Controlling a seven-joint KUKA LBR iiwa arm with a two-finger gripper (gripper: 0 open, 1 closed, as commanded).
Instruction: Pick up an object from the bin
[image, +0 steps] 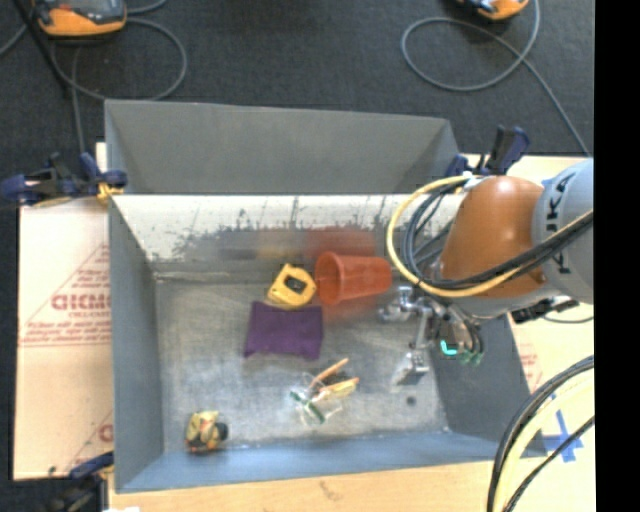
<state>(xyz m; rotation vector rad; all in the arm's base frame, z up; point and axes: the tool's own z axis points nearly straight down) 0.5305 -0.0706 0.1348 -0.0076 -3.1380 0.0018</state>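
Scene is lit brightly, evenly, from above. Rear inner wall of the grey metal bin (250, 215) is washed pale by glare, w/ an orange reflection cast on it just behind the orange plastic cup (352, 278) lying on its side. Left wall is left darker. Only faint, soft shadows are thrown by the purple folded cloth (285, 332). A sheen is seen on the arm's rounded orange cover (490, 235).
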